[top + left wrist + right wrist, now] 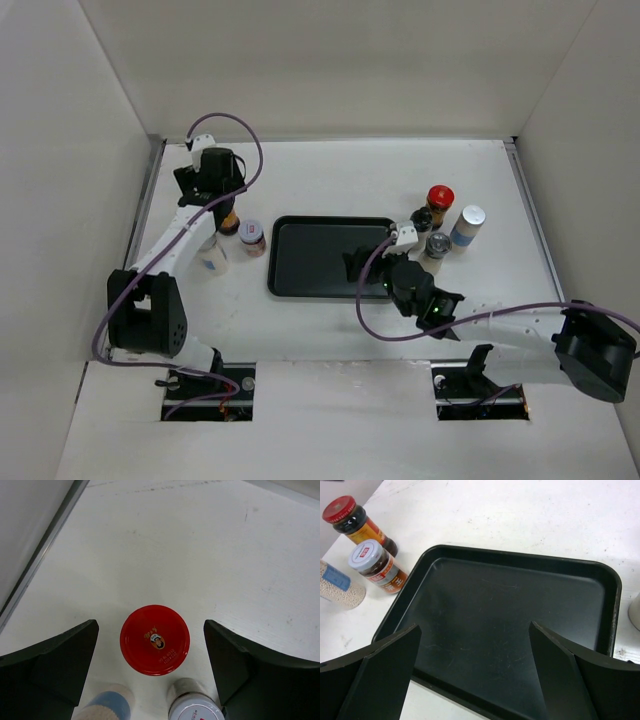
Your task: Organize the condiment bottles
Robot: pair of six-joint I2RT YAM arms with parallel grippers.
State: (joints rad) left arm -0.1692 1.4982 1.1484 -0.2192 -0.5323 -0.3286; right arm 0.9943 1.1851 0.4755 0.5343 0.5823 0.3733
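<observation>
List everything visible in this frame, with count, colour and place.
Tray: one, black, table centre.
Red-capped bottles: two, amber, one on each side of the tray.
Pale-lidded bottle: one, brown, left of tray.
White bottle: one, white, left of tray.
Black-capped bottle: one, dark, right of tray.
Silver-lidded bottle: one, clear, right of tray.
Blue-labelled bottle: one, white cap, right of tray.
Table: one, white.
Left end effector: open, near a red cap.
Right end effector: open, over the tray.
</observation>
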